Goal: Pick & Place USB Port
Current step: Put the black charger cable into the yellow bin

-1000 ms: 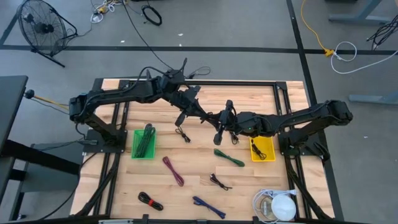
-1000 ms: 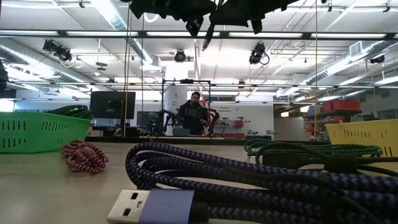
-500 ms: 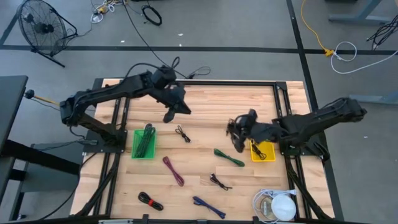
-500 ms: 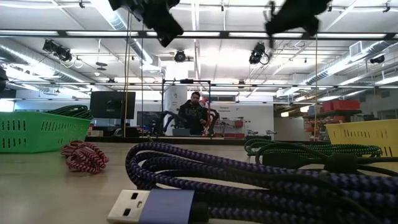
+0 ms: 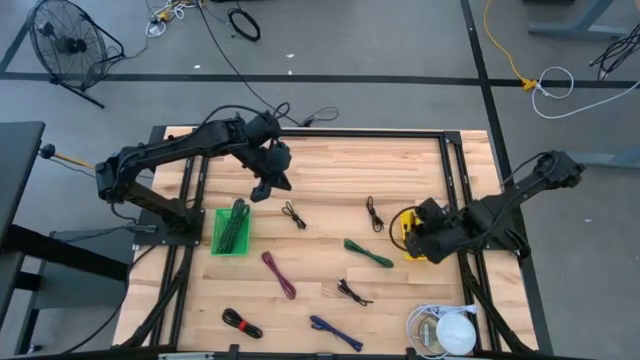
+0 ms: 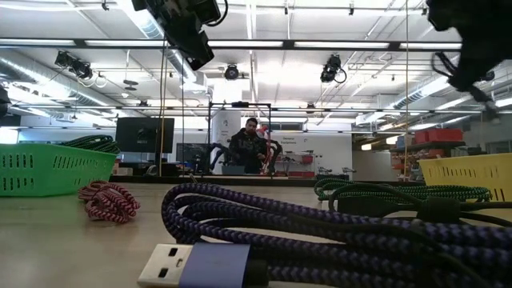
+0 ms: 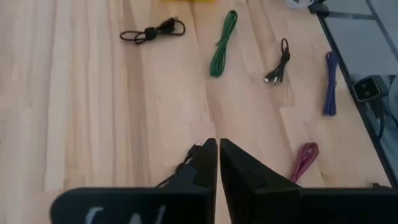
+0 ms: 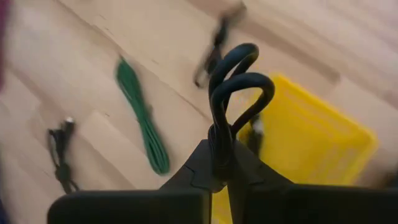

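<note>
Right hand (image 5: 408, 232): pinching a black cable (image 8: 234, 93) between its fingers, the looped end standing up past the fingertips; it hangs at the edge of the yellow bin (image 5: 432, 240), at the right side of the bench (image 5: 330, 180).
Yellow bin: holds another dark cable, seen in the right wrist view just beyond the held one.
Left hand (image 7: 217, 163): fingers pressed together, nothing between them; it hangs over the bench's back left part, near the green basket (image 5: 231, 229).
Green basket: holds a bundle of dark cables.
Loose on the bench: two black cables (image 5: 293, 215) (image 5: 374, 212) between the hands, a green cable (image 5: 368, 253), a maroon cable (image 5: 279, 274), a small black cable (image 5: 353, 292), a red-and-black cable (image 5: 241, 323) and a blue cable (image 5: 334, 332) near the front edge.
Front right corner: a white round object (image 5: 455, 331) with a white cord.
</note>
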Controlling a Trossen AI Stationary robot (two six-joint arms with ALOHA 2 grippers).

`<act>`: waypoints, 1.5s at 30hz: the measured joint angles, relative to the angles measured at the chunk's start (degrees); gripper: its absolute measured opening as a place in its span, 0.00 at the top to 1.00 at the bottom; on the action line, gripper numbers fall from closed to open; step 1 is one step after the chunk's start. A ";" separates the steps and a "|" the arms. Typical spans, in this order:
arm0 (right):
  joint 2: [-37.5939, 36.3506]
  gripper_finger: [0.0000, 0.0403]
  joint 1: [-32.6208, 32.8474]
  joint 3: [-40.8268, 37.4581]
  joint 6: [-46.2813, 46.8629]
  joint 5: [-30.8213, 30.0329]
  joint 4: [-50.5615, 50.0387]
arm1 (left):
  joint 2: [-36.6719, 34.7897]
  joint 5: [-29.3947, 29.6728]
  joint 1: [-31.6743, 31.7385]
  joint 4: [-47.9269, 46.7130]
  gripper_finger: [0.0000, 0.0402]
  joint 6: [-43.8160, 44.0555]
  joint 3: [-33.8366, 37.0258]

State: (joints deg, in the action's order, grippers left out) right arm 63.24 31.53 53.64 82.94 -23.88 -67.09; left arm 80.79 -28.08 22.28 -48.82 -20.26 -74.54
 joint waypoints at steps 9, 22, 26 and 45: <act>0.40 0.96 3.55 -4.20 12.39 5.69 -3.11 | 0.00 0.65 1.58 -1.67 0.99 -2.04 0.00; 0.42 0.96 3.58 -12.84 14.98 9.98 1.41 | 0.02 0.45 8.26 -1.91 0.98 -2.90 0.00; -1.00 0.96 3.54 -11.13 13.21 9.08 1.35 | 0.02 -2.46 8.74 -0.58 0.97 -2.52 0.01; -2.48 0.88 2.03 -11.83 12.15 7.08 -1.03 | 0.02 -2.84 8.61 -0.35 0.97 -1.89 0.02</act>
State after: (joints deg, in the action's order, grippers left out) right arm 60.75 33.56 41.80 95.08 -16.81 -68.12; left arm 80.82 -30.92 30.89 -49.17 -22.15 -74.52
